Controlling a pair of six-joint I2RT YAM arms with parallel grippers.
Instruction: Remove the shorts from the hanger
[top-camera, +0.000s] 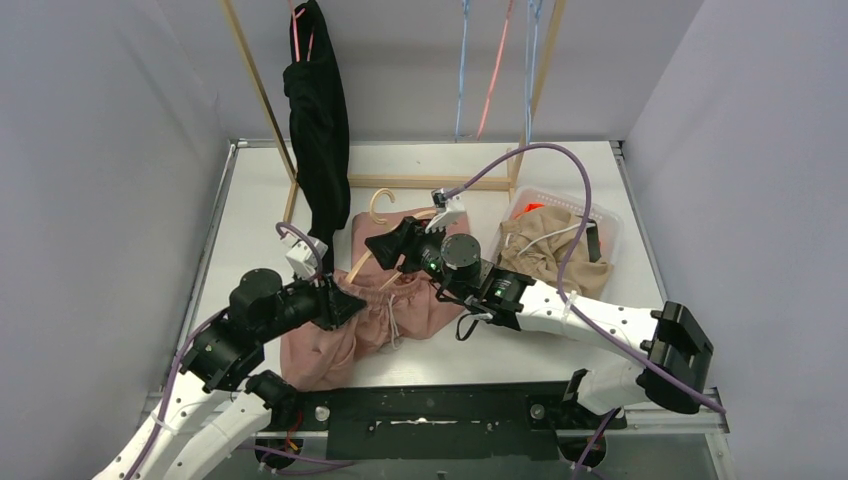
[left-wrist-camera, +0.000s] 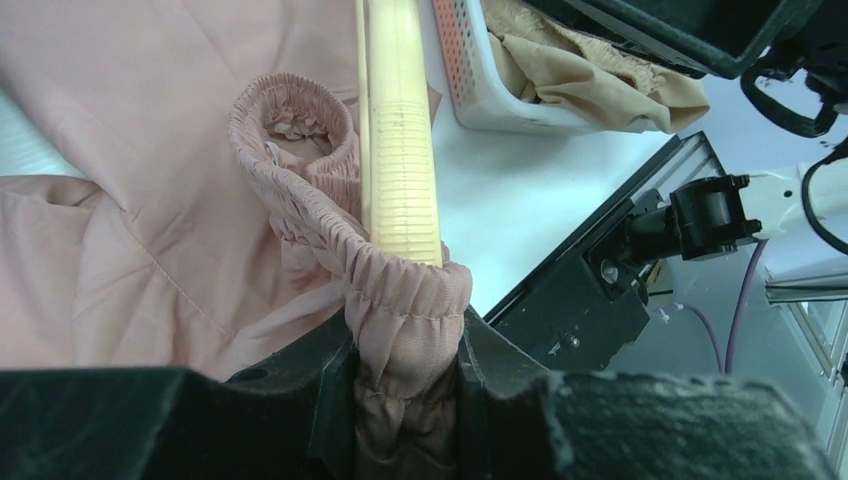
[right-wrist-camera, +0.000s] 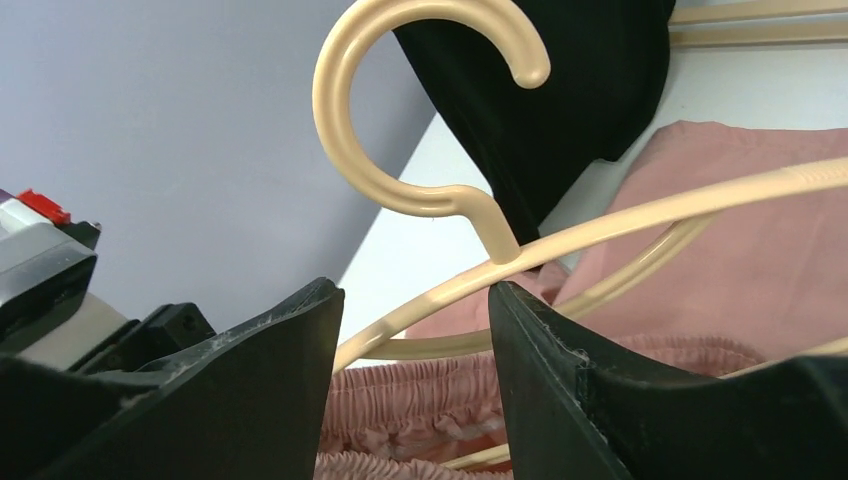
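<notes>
Shorts lie diagonally; left end effector clamps waistband, right end effector apart.

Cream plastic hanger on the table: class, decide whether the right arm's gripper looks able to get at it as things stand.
Probably yes. The right gripper stands open right at the cream plastic hanger, whose shoulder bar crosses the gap between its fingers; nothing lies between them.

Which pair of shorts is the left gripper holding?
The dusty pink shorts, pinched at the waistband beside the hanger; the beige shorts lie in the basket.
</notes>
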